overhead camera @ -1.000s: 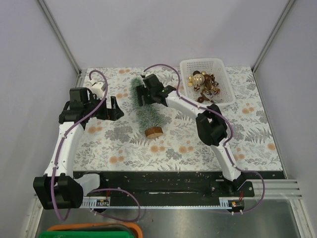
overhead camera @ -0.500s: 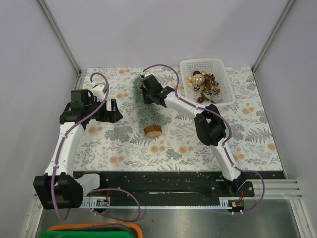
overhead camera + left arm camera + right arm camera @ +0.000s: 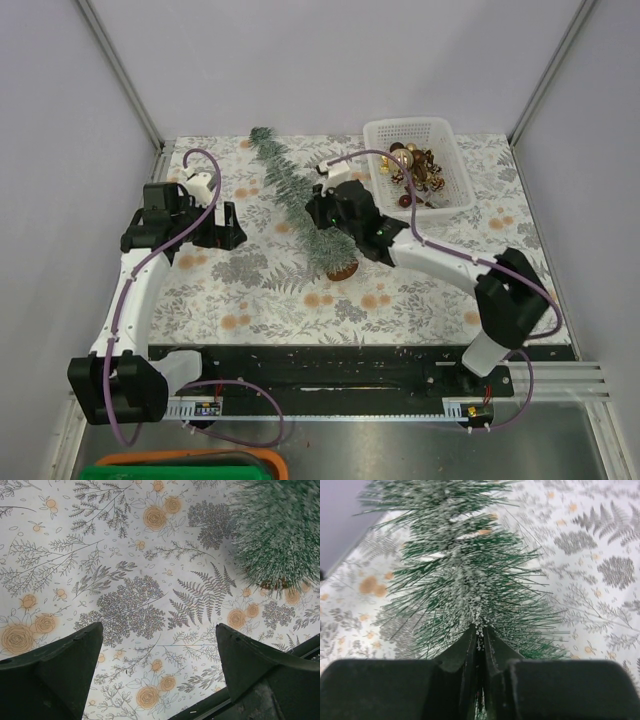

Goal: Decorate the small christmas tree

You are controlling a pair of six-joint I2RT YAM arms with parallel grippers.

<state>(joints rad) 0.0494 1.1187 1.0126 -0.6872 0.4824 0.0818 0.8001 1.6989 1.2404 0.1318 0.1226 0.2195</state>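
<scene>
The floral-printed table cover (image 3: 250,300) bears a slim, frosted-green bottle-brush christmas tree (image 3: 290,190) at mid-table. The tree is tilted, its round wooden base low and its tip toward the far left. A white plastic basket (image 3: 405,122) of gold and brown baubles (image 3: 415,165) stands nearby. The right gripper (image 3: 479,635) pinches the tree's lower bristles, jaws almost closed. The left gripper (image 3: 159,630) hangs wide open, holding nothing.

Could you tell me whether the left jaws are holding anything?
No, the left jaws stand wide apart, with only the patterned tablecloth showing between them.
</scene>
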